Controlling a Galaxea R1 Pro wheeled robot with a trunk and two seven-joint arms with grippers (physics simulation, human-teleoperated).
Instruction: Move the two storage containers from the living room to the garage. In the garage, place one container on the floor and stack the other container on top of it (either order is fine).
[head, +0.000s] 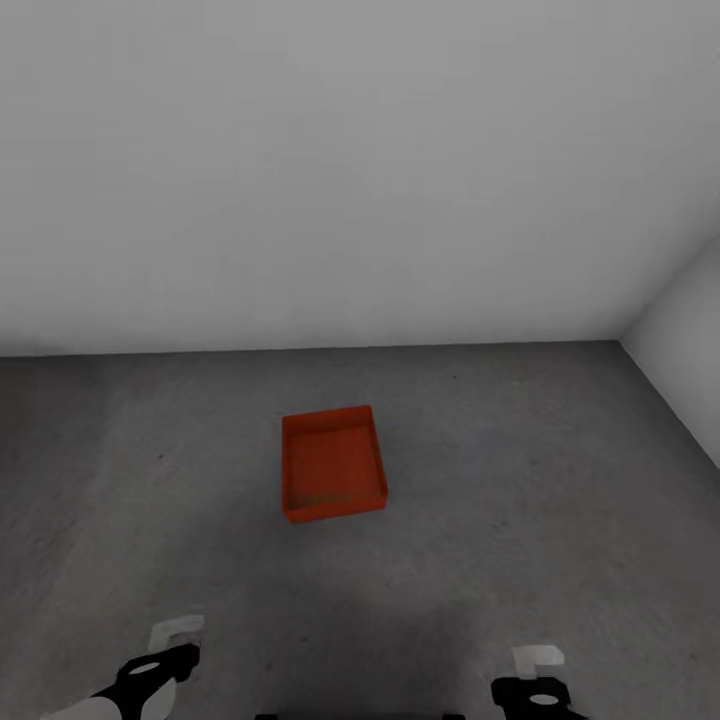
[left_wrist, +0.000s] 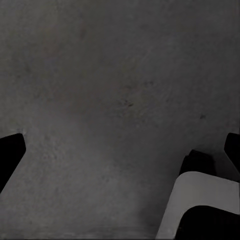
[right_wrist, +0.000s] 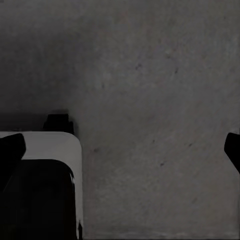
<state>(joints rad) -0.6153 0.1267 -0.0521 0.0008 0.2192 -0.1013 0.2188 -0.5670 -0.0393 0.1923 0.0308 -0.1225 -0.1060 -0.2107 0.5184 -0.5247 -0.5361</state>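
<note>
We face a corner of the garage, where a plain light-grey wall (head: 330, 170) meets the floor (head: 560, 470) of dark, mottled concrete, and a second wall (head: 690, 340) closes the scene on the right. One orange-red storage container (head: 333, 462) sits flat on the floor ahead of us, near the middle and well short of the far wall, its open top up and nothing inside it. Our left gripper (head: 172, 650) hangs low at the near left and our right gripper (head: 535, 680) at the near right, both well apart from the container and touching nothing. In each wrist view the dark fingertips (left_wrist: 11, 152) (right_wrist: 11, 150) stand at opposite edges with bare concrete between them, so both hands are spread wide and hold nothing.
</note>
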